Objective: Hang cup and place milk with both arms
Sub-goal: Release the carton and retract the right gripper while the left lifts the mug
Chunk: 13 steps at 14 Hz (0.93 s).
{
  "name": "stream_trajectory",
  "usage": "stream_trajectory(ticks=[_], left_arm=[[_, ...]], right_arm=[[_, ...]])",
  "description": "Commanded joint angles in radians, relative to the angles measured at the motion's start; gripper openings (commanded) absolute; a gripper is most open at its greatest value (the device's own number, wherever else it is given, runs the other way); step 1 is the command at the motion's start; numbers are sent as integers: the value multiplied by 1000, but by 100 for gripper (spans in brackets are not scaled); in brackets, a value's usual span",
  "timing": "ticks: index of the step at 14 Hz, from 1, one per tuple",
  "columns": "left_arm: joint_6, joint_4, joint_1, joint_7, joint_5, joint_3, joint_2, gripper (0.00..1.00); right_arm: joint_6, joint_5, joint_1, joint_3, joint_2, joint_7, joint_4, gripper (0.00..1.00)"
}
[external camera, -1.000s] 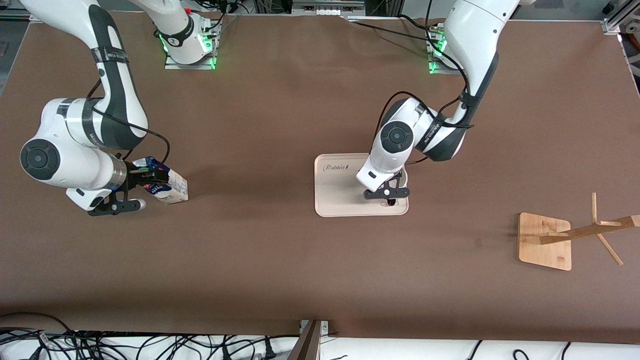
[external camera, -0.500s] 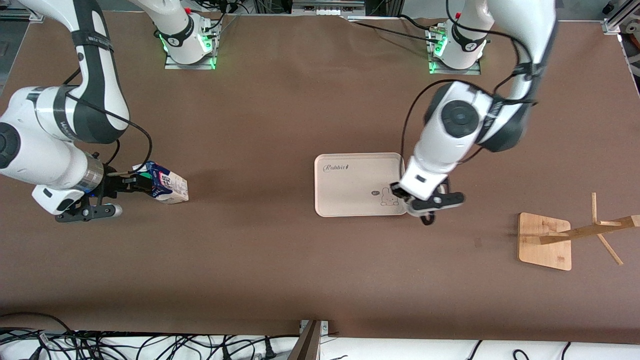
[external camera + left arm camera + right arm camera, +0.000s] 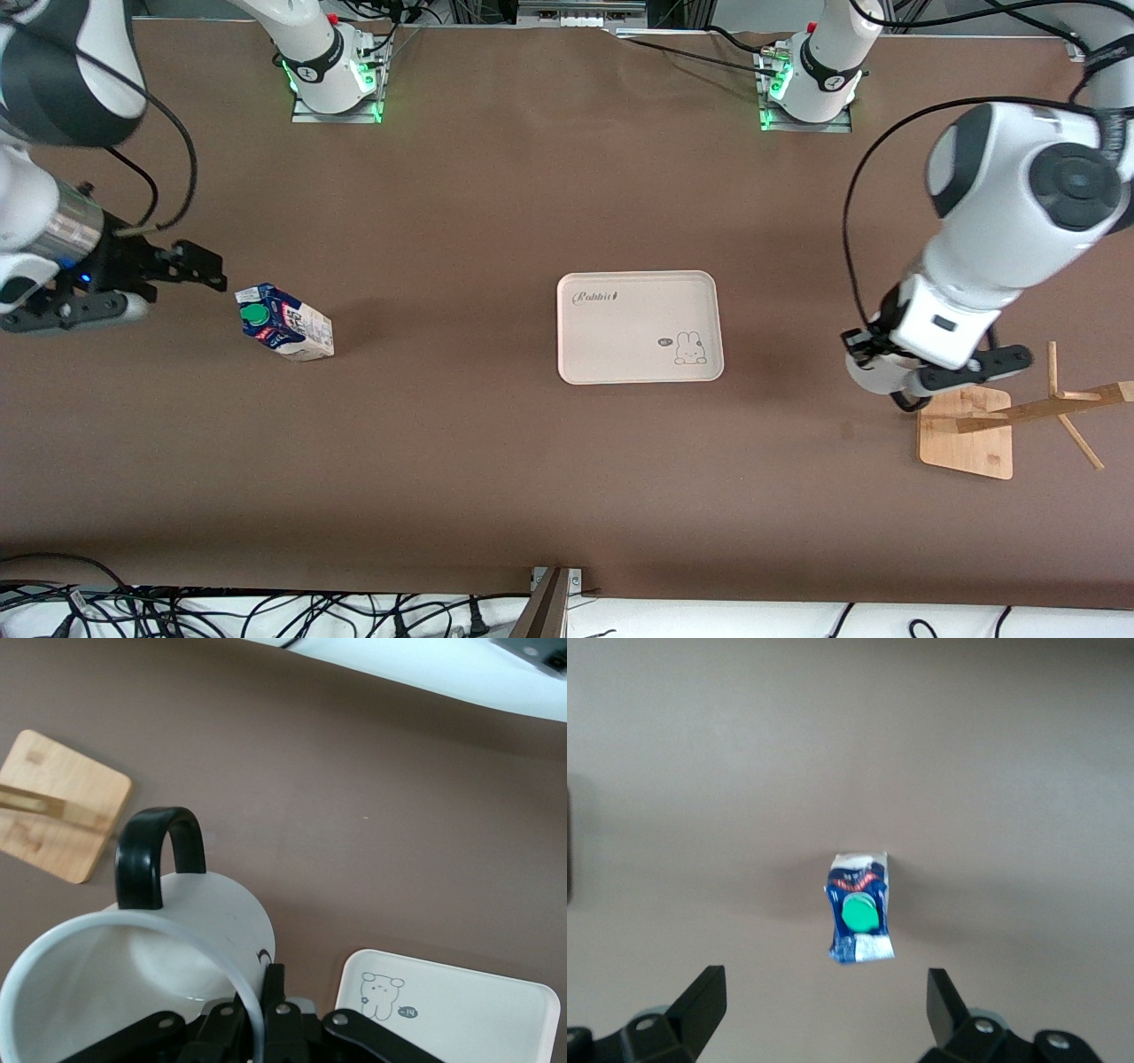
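Observation:
The cup [image 3: 873,377] is white with a black loop handle [image 3: 155,855]. My left gripper [image 3: 890,368] is shut on its rim and holds it in the air over the table, at the edge of the wooden rack's base [image 3: 966,434]. In the left wrist view the cup [image 3: 177,948] fills the foreground, with my left gripper [image 3: 261,1001] pinching its wall. The milk [image 3: 283,323] stands alone on the table toward the right arm's end. My right gripper [image 3: 205,270] is open and empty, raised beside it. In the right wrist view the milk [image 3: 859,908] lies ahead of my right gripper [image 3: 824,1001].
A cream tray [image 3: 620,354] with a rabbit drawing lies mid-table, with nothing on it; its corner shows in the left wrist view [image 3: 478,1028]. The wooden rack's pole and pegs [image 3: 1050,408] rise from the base toward the left arm's end. Cables lie along the table's front edge.
My right gripper drew back and up from the milk. My left arm carried the cup from over the tray to the rack's base.

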Motion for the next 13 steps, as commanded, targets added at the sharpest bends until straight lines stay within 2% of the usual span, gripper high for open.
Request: stream_trajectory(ticks=[1, 5, 8, 13], left_arm=[[-47, 26, 66, 105, -29, -9, -8, 0], [-80, 72, 117, 192, -22, -1, -6, 0], [-106, 83, 192, 275, -28, 0, -3, 0], [-106, 83, 236, 289, -34, -1, 6, 0]], right_arm=[[-29, -26, 2, -1, -47, -11, -20, 100], [-29, -59, 2, 3, -46, -10, -12, 100], [-49, -69, 8, 8, -41, -4, 8, 100], [-58, -60, 4, 2, -34, -5, 60, 100]])
